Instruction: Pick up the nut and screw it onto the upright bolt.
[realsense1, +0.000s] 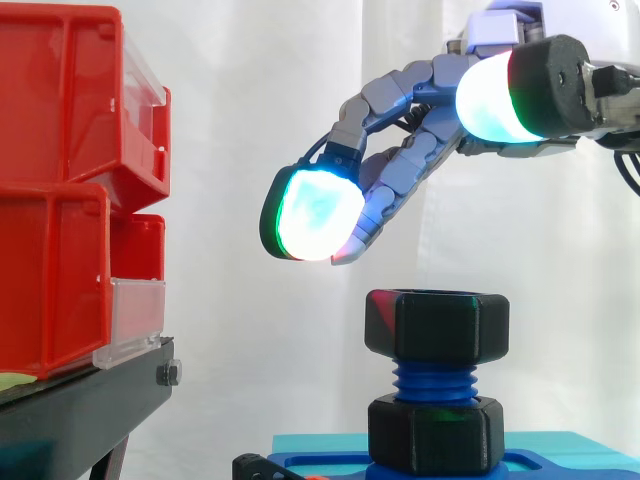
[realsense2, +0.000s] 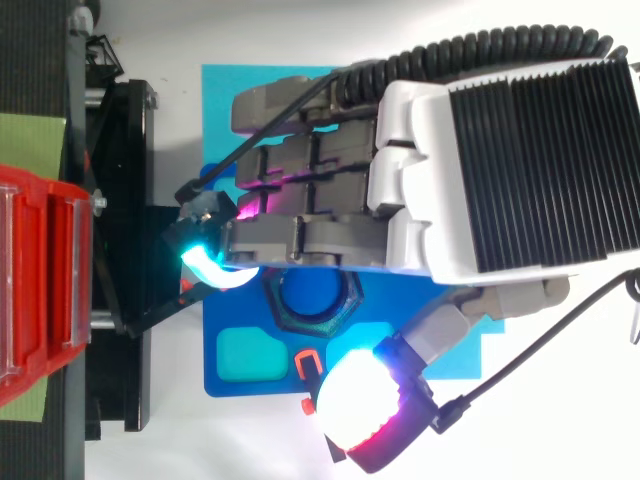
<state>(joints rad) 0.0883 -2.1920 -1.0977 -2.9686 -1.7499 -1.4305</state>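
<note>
The black hex nut sits at the lower centre of the side view, on top of the upright blue threaded bolt, its bore axis running vertical in line with the bolt. A second black hex piece sits at the bolt's foot. The hand hangs above and apart from the nut, its fingers loosely spread and holding nothing.

The side view gives the clear gap between the glowing pad and the nut. From above, the bolt's round blue end shows inside the hex ring, on a blue base plate. Red plastic bins stack at the left on a black stand.
</note>
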